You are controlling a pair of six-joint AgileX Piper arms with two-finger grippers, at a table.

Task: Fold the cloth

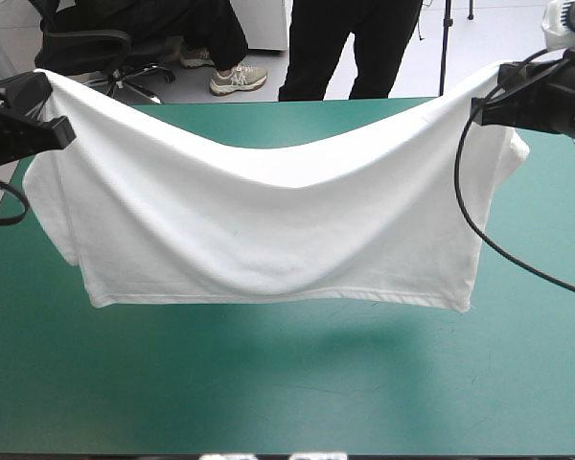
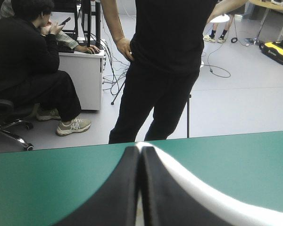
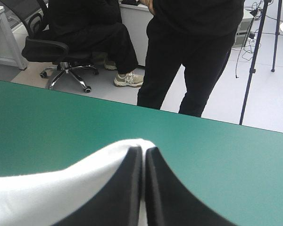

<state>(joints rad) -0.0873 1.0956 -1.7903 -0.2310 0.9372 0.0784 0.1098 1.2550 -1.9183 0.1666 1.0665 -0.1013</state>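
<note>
Bright, even light falls from above. The T-shirt (image 1: pixel 268 230) casts a soft shadow on the tabletop (image 1: pixel 268 402) toward its near edge.

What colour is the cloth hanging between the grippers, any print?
Plain white short-sleeved T-shirt, no print visible; high view shows it best.

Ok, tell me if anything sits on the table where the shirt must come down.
Nothing visible does. The T-shirt hangs between the left gripper and right gripper, each shut on its upper edge. The table shows bare cover below it; the patch behind the cloth is hidden.
</note>
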